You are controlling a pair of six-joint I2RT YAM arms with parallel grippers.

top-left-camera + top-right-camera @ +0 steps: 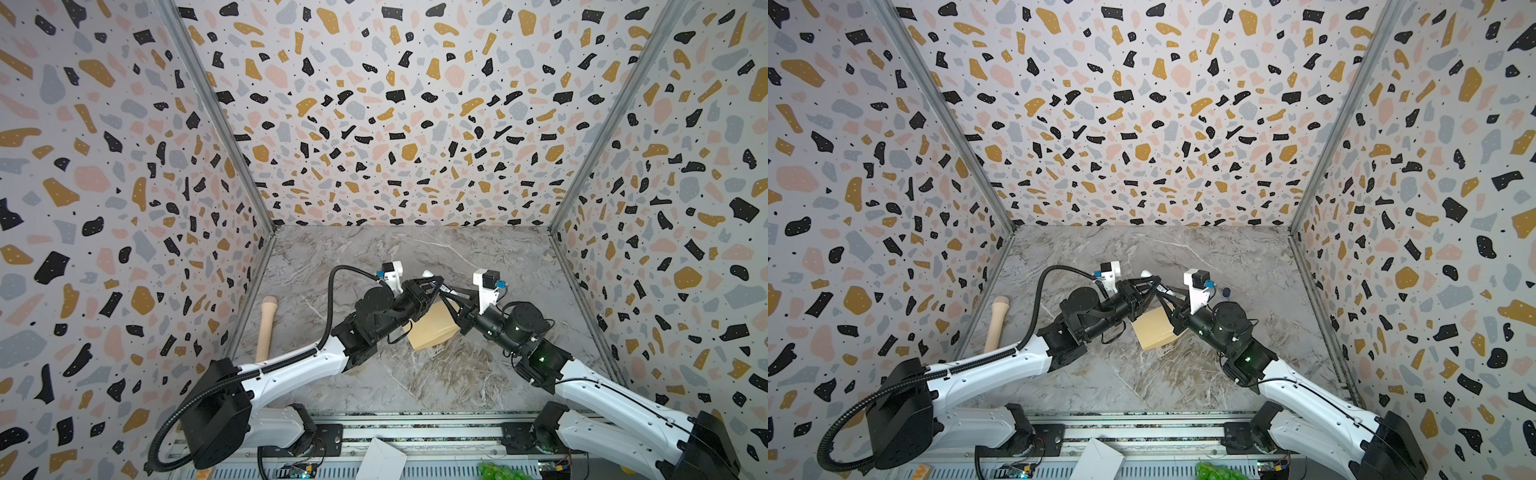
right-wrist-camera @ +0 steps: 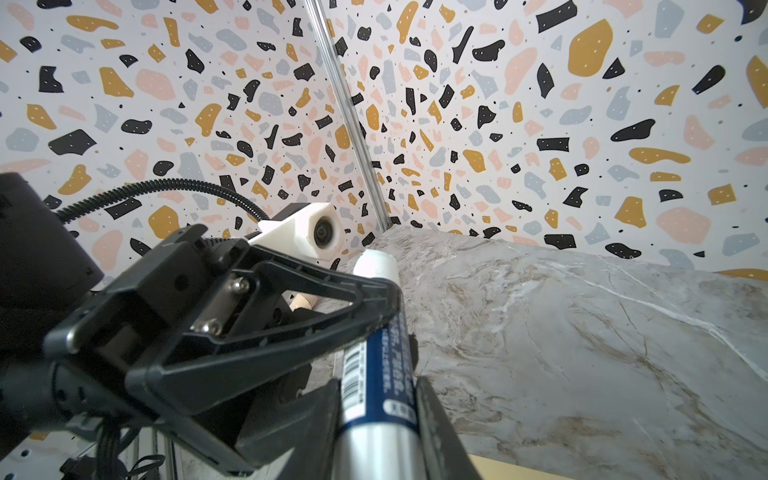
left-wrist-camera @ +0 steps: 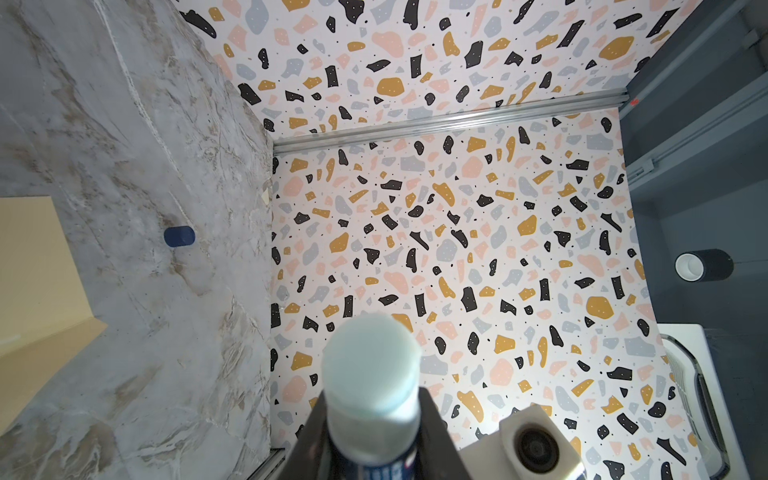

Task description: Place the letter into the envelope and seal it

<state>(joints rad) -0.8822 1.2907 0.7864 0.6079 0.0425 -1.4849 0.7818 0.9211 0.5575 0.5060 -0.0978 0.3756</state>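
Tools from both arms are meeting in the middle. The left tool point(image 3: 372, 428) is pinching a blue and white glue stick point(image 2: 380, 357) near its bare white end point(image 3: 370, 357), with a black finger pressing on each side. The right tool point(image 2: 376, 419) is pinching the same glue stick lower down, on the blue part with the barcode. The two tools are sitting tip to tip, very close together, and the white end is pointing toward the back wall.

Right under them, a plain tan paper envelope point(image 1: 430, 328) is lying on the grey marble surface point(image 1: 415, 374). Both top views are showing the envelope point(image 1: 1154, 328) partly hidden by the arms. A small dark blue round cap point(image 3: 178, 236) is sitting on the surface, near the envelope but not touching it. A long beige stick-shaped thing point(image 1: 266, 328) is lying well apart, close to the left wall. A white folded paper point(image 1: 380, 459) is resting by the metal rail point(image 1: 436, 432) at the front edge. Speckled walls point(image 1: 395, 124) are standing around three sides.
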